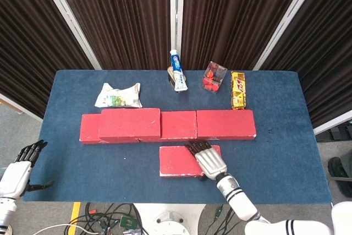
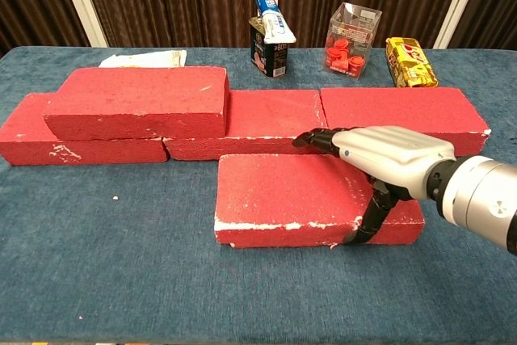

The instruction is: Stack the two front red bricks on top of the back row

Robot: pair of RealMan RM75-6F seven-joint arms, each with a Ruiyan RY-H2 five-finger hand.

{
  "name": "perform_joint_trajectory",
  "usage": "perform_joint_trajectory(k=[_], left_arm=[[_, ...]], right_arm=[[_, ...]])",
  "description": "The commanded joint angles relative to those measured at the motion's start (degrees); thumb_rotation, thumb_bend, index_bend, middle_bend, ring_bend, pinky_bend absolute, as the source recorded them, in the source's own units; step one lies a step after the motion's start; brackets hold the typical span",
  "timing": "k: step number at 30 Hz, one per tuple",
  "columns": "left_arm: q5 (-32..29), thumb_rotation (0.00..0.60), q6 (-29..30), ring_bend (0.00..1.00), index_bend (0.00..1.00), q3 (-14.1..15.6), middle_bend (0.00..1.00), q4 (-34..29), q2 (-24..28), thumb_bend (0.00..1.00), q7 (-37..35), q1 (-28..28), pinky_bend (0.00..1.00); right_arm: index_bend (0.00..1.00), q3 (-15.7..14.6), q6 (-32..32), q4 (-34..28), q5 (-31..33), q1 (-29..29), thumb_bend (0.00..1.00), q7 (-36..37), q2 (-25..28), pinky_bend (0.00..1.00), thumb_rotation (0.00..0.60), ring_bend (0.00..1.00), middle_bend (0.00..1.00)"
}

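Observation:
One red brick [image 1: 179, 160] [image 2: 291, 195] lies alone in front of the back row. That row consists of a left brick [image 1: 88, 130], a middle brick [image 1: 179, 125] [image 2: 271, 119] and a right brick [image 1: 226, 124] [image 2: 396, 107]. Another red brick [image 1: 130, 124] [image 2: 137, 101] lies on top of the row's left part. My right hand [image 1: 208, 159] [image 2: 388, 155] lies over the front brick's right end, fingers stretched across its top toward the back edge, thumb down at the front face. The brick rests flat on the table. My left hand [image 1: 19, 170] hangs with fingers apart, off the table's left front corner.
Along the back of the blue table [image 1: 286, 158] are a crumpled packet [image 1: 119, 95], a toothpaste tube [image 1: 177, 70] [image 2: 273, 18] leaning on a can, a clear box of red pieces [image 1: 214, 76] [image 2: 351, 38] and a yellow snack bar [image 1: 237, 90] [image 2: 410, 62].

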Motion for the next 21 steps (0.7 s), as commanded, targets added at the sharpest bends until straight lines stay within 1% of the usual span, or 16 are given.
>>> perform_joint_trajectory(k=[1,15,21], left_arm=[[-0.02,0.600,-0.23,0.00,0.00,-0.17,0.00,-0.10,0.10,0.00,0.20,0.06,0.00],[0.16,0.600,-0.78,0.00,0.00,-0.83,0.00,-0.15,0.14,0.00,0.11,0.60,0.00],[0.33,0.600,-0.97,0.00,0.00,-0.98,0.00,-0.14,0.28,0.00,-0.23,0.78,0.00]], right_arm=[[0.00,-0.32,0.11,0.26,0.79,0.52,0.00,0.46,-0.28,0.00,0.600,0.00,0.00],[0.00,-0.42,0.73,2.87,4.41,3.33,0.00,2.09,-2.57,0.00,0.600,0.00,0.00],[0.00,-1.04,1.28,3.44,5.09,4.07,0.00,2.48,-3.30,0.00,0.600,0.00,0.00]])
